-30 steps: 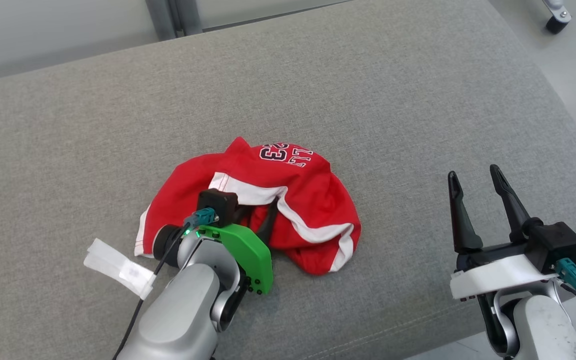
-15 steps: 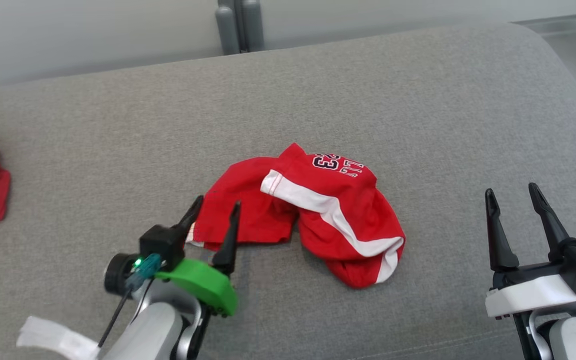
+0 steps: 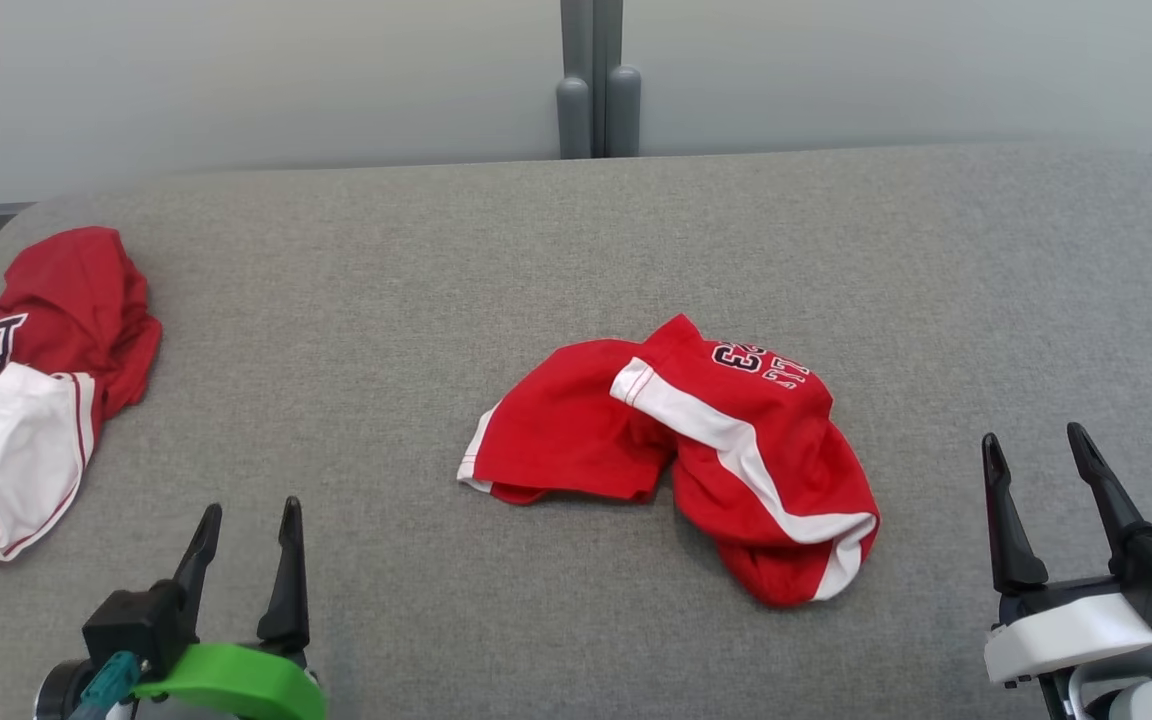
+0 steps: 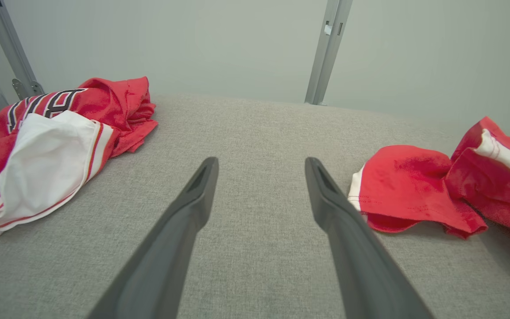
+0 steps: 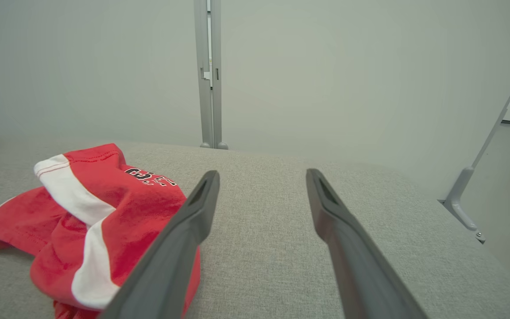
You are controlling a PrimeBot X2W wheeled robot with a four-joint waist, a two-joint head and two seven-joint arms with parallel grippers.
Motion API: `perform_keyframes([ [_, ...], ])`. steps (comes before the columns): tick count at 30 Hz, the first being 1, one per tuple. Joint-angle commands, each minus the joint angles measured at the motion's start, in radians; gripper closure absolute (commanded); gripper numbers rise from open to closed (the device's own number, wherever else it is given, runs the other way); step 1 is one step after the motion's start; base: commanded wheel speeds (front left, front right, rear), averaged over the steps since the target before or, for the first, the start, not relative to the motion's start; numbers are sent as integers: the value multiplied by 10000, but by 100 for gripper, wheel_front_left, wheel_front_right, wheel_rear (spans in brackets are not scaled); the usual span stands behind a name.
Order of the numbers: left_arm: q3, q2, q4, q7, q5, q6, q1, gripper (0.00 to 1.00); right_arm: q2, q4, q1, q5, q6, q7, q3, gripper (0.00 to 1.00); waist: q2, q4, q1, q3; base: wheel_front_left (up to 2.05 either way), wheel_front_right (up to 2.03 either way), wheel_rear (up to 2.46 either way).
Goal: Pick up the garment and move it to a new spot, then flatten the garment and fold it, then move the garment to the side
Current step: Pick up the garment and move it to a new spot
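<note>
A wide table [image 3: 576,250], padded in grey woven fabric with rounded corners, is seen set against a pale wall, with a grey metal post [image 3: 596,80] rising behind its far edge.

The garment [image 3: 26,450] is found crumpled at the table's far left, partly cut off by the edge of the head view. It is a smooth bright red jersey with a broad white panel edged in thin red and white stripes. Its black, white-outlined letters are shown more fully in the left wrist view [image 4: 47,150].

A smaller pair of red shorts [image 3: 766,440] lies bunched near the table's middle, crossed by a white band. Its printed numerals are read most clearly in the right wrist view [image 5: 104,208], where a slanted metal leg [image 5: 472,186] is also visible beyond the table's right end.

The left end effector [image 3: 250,508] is held low at the near left, fingers pointing away across the table and spread apart, with nothing between them [image 4: 260,161]. It sits between garment and shorts, apart from both. The right end effector [image 3: 1033,435] is posed likewise at the near right, fingers parted and empty [image 5: 261,173], just beside the shorts.
</note>
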Motion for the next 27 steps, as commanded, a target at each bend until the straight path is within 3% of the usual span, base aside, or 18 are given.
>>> perform_keyframes([
  [1,263,-39,-27,-26,201,-279,369,0,-19,115,153,-71,-7,-30,-42,0,0,232,0,-229,0,0,0],
  [7,1632,-289,105,-29,963,-1503,1241,0,23,535,319,-250,-7,-30,-119,0,0,241,0,-394,0,0,0],
  [12,2729,-763,249,-30,1578,-2226,1641,0,73,657,463,-303,-7,-30,-313,0,0,228,0,-447,0,0,0],
  [18,3407,-1297,372,-31,2181,-2670,1620,0,202,708,505,-345,-7,-30,-535,0,0,188,0,-410,0,0,0],
  [27,3766,-1635,446,-32,2574,-2825,1428,0,229,735,382,-316,-7,-30,-500,0,0,109,0,-376,0,0,0],
])
